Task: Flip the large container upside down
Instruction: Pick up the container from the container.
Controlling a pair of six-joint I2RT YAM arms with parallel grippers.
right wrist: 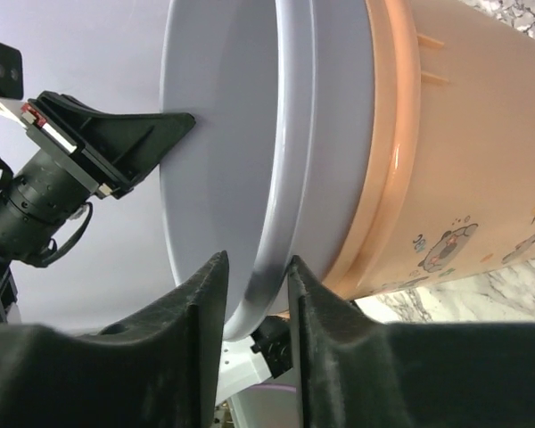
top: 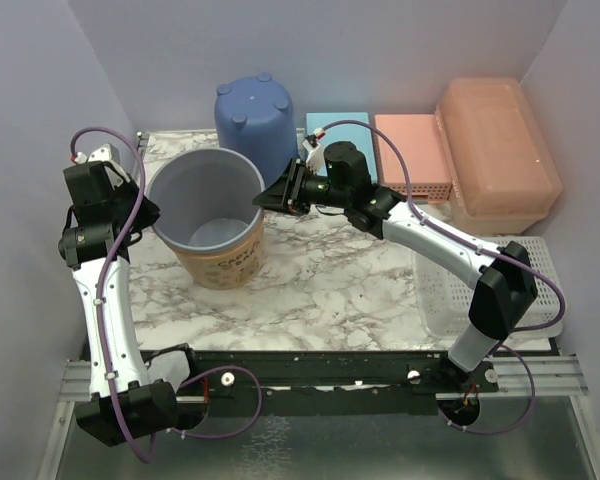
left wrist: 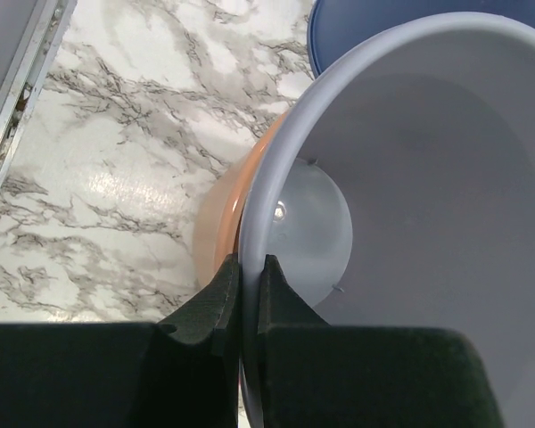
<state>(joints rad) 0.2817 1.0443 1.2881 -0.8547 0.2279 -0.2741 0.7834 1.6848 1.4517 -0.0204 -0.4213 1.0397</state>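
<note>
The left claw (left wrist: 248,267) is pinching the rim of the grey pail (top: 205,190) tight, one finger inside and one outside. The right claw (right wrist: 254,267) is straddling the far side of the same rim with its jaws standing apart, a gap showing on the inner side. The smooth round grey pail is sitting nested in an orange bucket (top: 220,262) (small cartoon prints are showing on its glossy wall), both upright on the marbled table (top: 320,290). A translucent peach box with rounded corners is resting lid-up at the back right corner, well apart from both claws; what it is holding cannot be told. Just beside it a pink basket (top: 412,155) with perforated sides is lying, then a pale blue box (top: 338,128). A blue tub (top: 255,115) is standing upside down behind the pail, and a white perforated basket (top: 435,300) is sitting under the right arm
</note>
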